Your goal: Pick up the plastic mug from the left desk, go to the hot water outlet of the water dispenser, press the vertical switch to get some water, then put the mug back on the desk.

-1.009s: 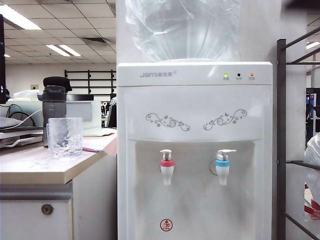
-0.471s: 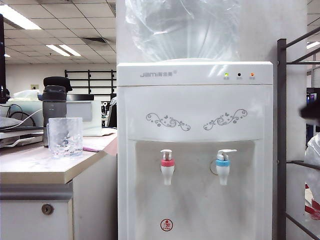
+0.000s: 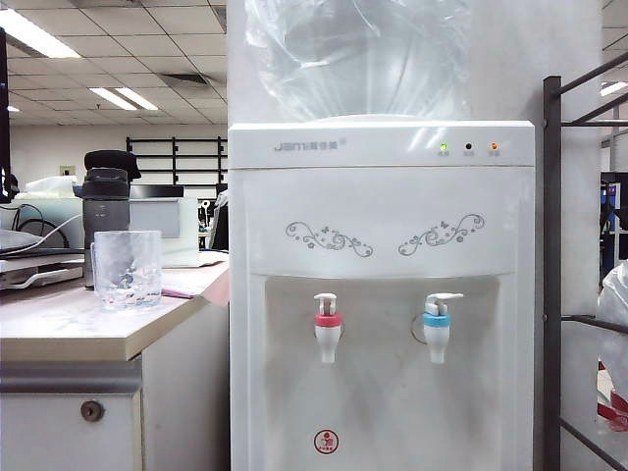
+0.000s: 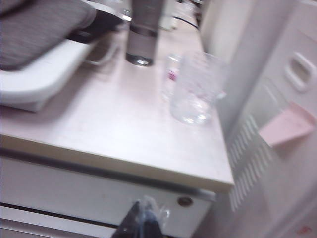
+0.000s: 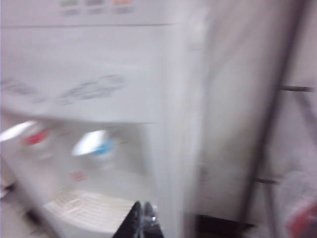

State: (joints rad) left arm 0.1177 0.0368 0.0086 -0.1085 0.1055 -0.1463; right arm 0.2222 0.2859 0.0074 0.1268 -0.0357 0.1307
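one plastic mug (image 3: 127, 269) is seen upright near the left desk (image 3: 69, 329) edge, untouched. it is judged light, stiff, slippery; its walls should be pinched. left gripper (image 4: 143, 224) and right gripper (image 5: 141, 218), both pressed together, hold nothing.

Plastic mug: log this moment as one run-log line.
plastic mug: on left desk, untouched | left gripper: shut, empty, before desk | right gripper: shut, empty, facing water dispenser
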